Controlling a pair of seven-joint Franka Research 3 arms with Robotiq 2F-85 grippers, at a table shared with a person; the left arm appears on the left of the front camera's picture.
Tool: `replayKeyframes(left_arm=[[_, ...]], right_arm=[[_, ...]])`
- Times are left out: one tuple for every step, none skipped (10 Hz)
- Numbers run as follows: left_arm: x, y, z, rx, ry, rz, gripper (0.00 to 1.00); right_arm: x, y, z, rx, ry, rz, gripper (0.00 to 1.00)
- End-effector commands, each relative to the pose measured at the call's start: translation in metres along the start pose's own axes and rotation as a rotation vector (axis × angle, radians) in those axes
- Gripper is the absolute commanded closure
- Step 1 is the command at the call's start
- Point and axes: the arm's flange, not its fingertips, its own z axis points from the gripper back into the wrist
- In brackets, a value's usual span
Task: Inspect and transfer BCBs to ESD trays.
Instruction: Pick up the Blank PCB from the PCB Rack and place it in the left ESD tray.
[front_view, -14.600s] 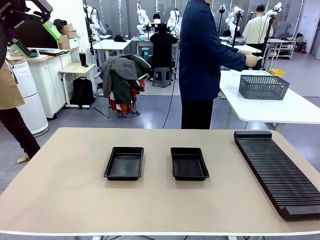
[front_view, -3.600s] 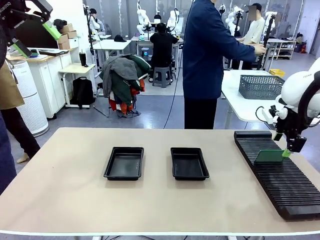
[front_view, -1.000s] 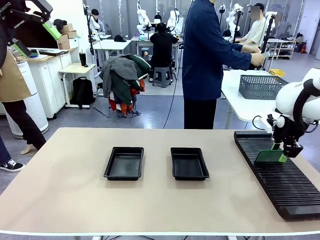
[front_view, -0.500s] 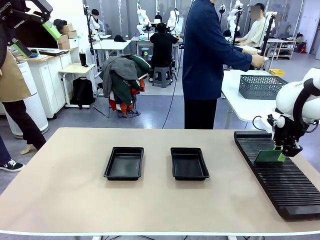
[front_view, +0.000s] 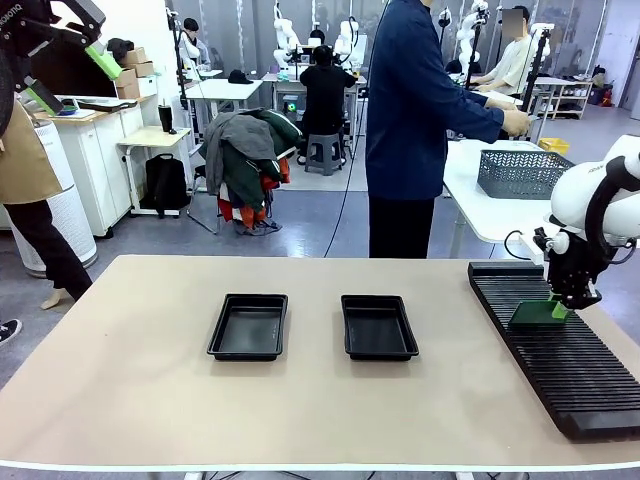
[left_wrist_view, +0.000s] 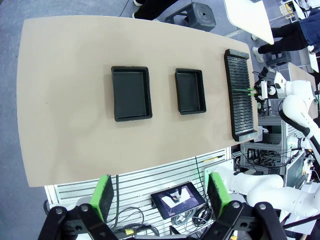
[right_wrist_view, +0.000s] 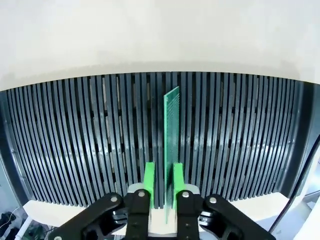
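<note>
Beyond the beige tabletop (front_view: 120, 380) a smooth grey floor (front_view: 300, 235) runs back under bright, even indoor light. At the far left a white wall (front_view: 150, 25) backs a white cabinet (front_view: 100, 165) with cardboard boxes (front_view: 130, 72) on it. Beside it stand a pale cylindrical unit (front_view: 55, 215), a small white side table (front_view: 150, 140) and a black backpack (front_view: 166, 182). Near the middle are 1 chair heaped with clothes (front_view: 245, 155) and 1 grey stool (front_view: 323, 152). At the right, a white table (front_view: 570, 220) carries a grey mesh basket (front_view: 527, 174).
</note>
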Motion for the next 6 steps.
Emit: replayKeyframes(left_arm=[[-0.0002, 0.0015, -0.0007, -0.007, 0.002, 0.004, 0.00], [-0.0002, 0.0015, -0.0007, -0.007, 0.002, 0.004, 0.00], [-0.0002, 0.0015, -0.0007, -0.007, 0.002, 0.004, 0.00], [-0.0002, 0.0015, -0.0007, -0.007, 0.002, 0.004, 0.00], [-0.0002, 0.0015, -0.0007, -0.007, 0.002, 0.004, 0.00], [-0.0002, 0.0015, -0.0007, -0.007, 0.002, 0.004, 0.00]], right_arm=[[-0.0021, -0.0045, -0.0041, 0.024, 0.009, 0.012, 0.86], [-0.0022, -0.0047, -0.0046, 0.027, 0.010, 0.015, 0.91], [-0.0018, -0.0047, -0.0039, 0.029, 0.011, 0.016, 0.96], [-0.0018, -0.0051, -0.0038, 0.030, 0.015, 0.014, 1.00], [-0.0013, -0.0060, -0.0037, 0.030, 0.019, 0.012, 1.00], [-0.0017, -0.0068, -0.0040, 0.030, 0.022, 0.009, 1.00]])
